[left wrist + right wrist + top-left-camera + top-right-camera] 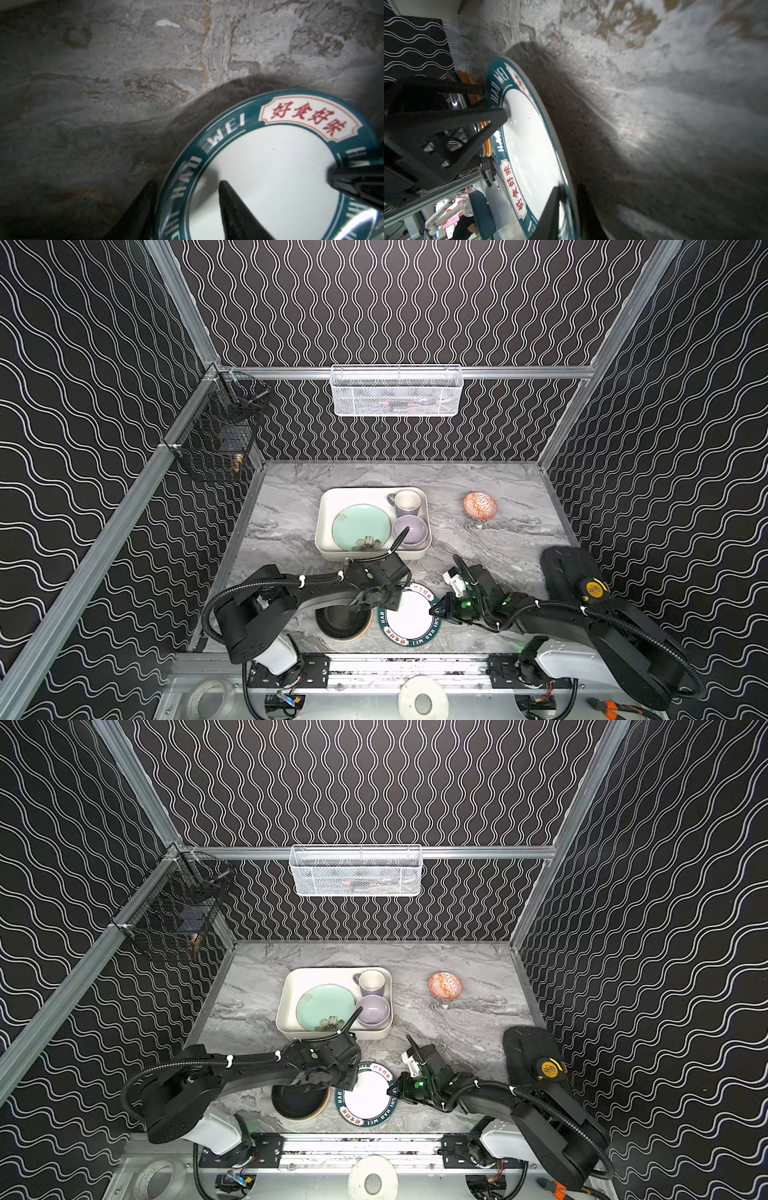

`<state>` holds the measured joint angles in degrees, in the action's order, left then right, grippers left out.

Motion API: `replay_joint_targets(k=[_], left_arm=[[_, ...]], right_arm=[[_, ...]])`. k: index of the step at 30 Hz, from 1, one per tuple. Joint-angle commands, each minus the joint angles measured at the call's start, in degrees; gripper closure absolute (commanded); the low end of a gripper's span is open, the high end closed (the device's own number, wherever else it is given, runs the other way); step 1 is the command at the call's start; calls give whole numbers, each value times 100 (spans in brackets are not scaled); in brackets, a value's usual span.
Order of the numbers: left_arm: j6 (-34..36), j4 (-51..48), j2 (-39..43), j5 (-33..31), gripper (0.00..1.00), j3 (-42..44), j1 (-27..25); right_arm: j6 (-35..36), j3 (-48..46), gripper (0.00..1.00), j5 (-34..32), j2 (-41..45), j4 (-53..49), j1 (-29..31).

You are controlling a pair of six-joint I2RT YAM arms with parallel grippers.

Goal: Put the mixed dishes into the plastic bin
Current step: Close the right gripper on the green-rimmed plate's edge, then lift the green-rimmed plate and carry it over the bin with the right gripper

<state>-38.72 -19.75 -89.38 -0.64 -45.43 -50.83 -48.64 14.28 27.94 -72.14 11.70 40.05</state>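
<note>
— Why is the lettered plate (pixel 409 616) tilted on the worktop (pixel 498 539), short of the plastic bin (pixel 332 497)?
— The right gripper (pixel 568 187) clamps its jaws on one rim. The left gripper (pixel 187 182) straddles the opposite rim, jaws apart, probably to share the lift.

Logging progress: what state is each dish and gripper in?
lettered plate: outside plastic bin, gripped at rim
right gripper: shut on lettered plate
left gripper: open, astride opposite rim
mint plate: in bin
lavender mug: in bin, upright
lavender bowl: in bin, upright
orange-patterned bowl: on table, outside bin
black plate: on table, stacked
</note>
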Motion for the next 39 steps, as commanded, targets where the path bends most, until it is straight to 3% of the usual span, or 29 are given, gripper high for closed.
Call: replay_joint_targets(k=[1,11,24,32,39], left_arm=[[-111,410,-13,312,48,-80,-32],[31,-48,57,-87,34,-415,-39],[281,-1111,847,-945,2,-1321,-29],[371,-1686,1697,-1275,2,-1420,313],[613,-2022,2540,-1148,2,-1334,1163]], right_arm=[[-58,-78,82,-90,-89,-2,-67],[148,64,97,-226,819,-851,-324],[449,631,99,-278,1944,-2250,-575],[728,1757,99,-506,2201,-3267,-577],[1065,3072,98,-717,1399,-3423,-571]])
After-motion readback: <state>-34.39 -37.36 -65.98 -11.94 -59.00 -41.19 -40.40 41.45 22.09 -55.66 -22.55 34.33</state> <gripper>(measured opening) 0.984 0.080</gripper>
